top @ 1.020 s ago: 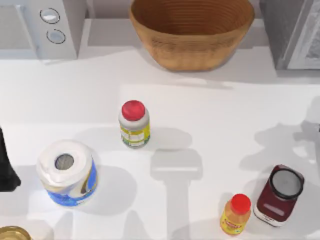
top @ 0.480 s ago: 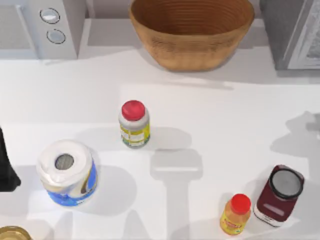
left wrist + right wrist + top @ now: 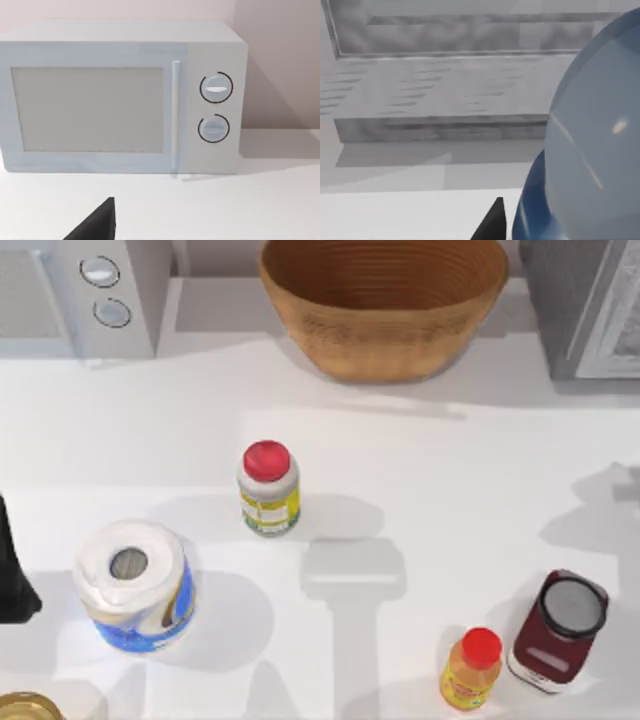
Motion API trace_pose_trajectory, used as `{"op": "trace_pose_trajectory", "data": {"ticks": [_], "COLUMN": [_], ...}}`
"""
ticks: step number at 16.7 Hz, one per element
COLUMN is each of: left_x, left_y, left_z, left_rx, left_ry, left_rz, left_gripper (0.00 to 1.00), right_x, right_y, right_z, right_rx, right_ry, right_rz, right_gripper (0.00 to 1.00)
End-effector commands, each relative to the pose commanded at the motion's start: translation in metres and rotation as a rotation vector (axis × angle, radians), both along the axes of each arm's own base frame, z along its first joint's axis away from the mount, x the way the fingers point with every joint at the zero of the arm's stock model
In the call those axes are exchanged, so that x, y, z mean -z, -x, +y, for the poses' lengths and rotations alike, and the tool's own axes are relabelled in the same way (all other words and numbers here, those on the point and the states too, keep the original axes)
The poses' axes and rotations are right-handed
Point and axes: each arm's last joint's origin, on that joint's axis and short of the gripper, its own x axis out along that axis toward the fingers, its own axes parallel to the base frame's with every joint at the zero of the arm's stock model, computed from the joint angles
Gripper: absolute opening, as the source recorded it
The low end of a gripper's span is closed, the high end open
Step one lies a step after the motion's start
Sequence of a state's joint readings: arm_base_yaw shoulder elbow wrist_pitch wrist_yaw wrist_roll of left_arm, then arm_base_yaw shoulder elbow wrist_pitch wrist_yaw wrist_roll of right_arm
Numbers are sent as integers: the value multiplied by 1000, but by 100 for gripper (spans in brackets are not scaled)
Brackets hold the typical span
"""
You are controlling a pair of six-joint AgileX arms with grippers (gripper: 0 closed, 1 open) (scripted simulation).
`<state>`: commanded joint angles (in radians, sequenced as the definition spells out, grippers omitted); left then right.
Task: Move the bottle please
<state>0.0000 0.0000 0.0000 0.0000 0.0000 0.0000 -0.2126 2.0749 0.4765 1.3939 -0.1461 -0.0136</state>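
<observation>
Bottle [image 3: 595, 145] close against right gripper [image 3: 492, 225]; finger state cannot tell. Keep bottle upright, grip firm, steer clear of grey appliance [image 3: 450, 65]. Left arm [image 3: 12, 570] parked at table's left.

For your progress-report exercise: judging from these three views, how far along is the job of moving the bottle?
Done: the right arm has reached the bottle, whose clear-bluish body looms right against the right wrist camera, a dark tool tip beside it.
In hand: whether it is gripped cannot be told.
Left: no set-down is visible; the table in the top view holds other items. The left arm sits parked facing the microwave.
</observation>
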Motion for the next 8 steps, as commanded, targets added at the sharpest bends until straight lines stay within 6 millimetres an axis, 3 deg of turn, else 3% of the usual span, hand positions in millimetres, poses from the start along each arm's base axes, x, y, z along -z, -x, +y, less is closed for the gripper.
{"op": "trace_pose_trajectory", "data": {"ticks": [8], "left_x": [0], "left_y": [0], "left_z": [0], "left_rx": [0], "left_ry": [0], "left_rz": [0], "left_gripper": [100], "right_x": [0], "right_y": [0], "right_z": [0], "right_rx": [0], "right_ry": [0], "right_rz": [0], "right_gripper": [98]}}
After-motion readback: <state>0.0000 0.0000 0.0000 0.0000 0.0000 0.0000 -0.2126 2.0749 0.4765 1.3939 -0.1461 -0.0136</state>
